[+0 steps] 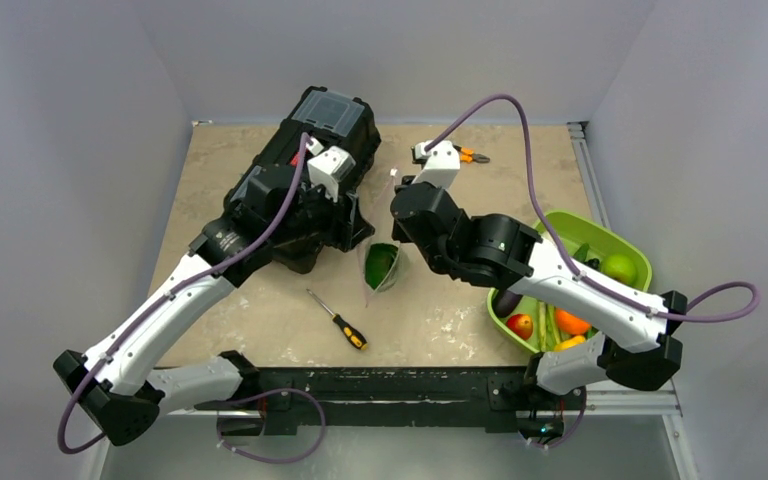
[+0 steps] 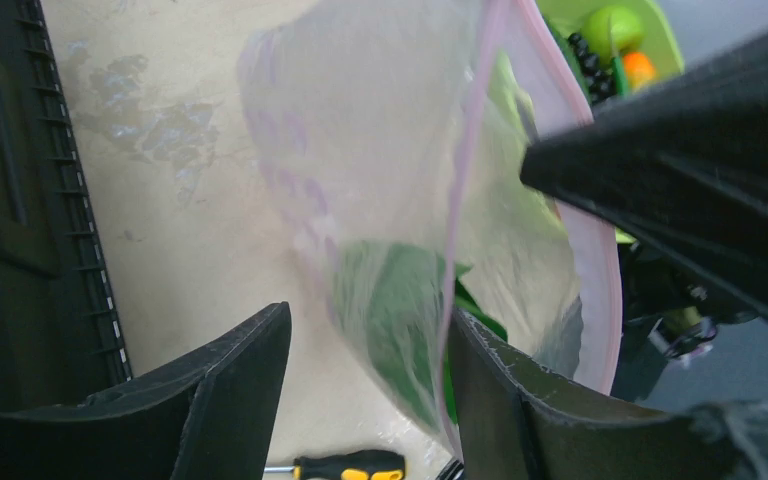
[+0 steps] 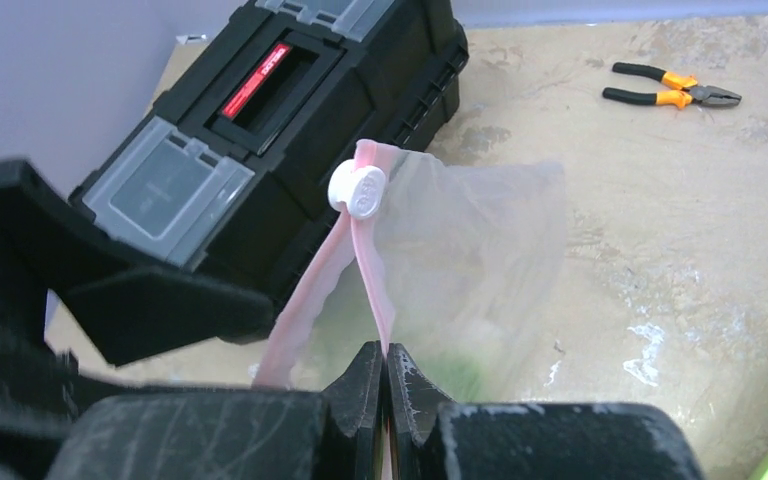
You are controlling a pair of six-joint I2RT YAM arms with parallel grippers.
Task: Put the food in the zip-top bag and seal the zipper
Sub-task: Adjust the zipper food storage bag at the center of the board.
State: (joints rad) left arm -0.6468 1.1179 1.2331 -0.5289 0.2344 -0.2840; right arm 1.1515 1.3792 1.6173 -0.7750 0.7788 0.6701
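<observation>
The right tool (image 3: 387, 352) is clenched on the zipper (image 3: 373, 280), its tips pressed together with one pink strip pinched between them; from that grip the strip runs away from the tool to a white slider (image 3: 357, 190), where it meets a second pink strip that splays off to the left, so the mouth on this side of the slider gapes; the bag (image 3: 480, 240) spreads clear and crinkled to the right of the strips. The left tool (image 2: 368, 330) is released, its fingers (image 2: 230, 400) well apart, with the bag's film in the gap between them and a strip of zipper just beside the right-hand finger; whether it touches that finger I cannot tell. One green piece of food (image 2: 390, 310) sits inside the bag, seen through the film between those fingers; the other pieces, orange, red, green and yellow, lie in a lime bowl (image 1: 572, 216) well to the right of the right tool. A black toolbox (image 1: 325, 120) stands to the left of both tools; pliers (image 3: 675, 95) lie on the desk (image 1: 260, 320) beyond the right tool, to its right; a screwdriver (image 1: 338, 320) lies on the desk by the bag.
</observation>
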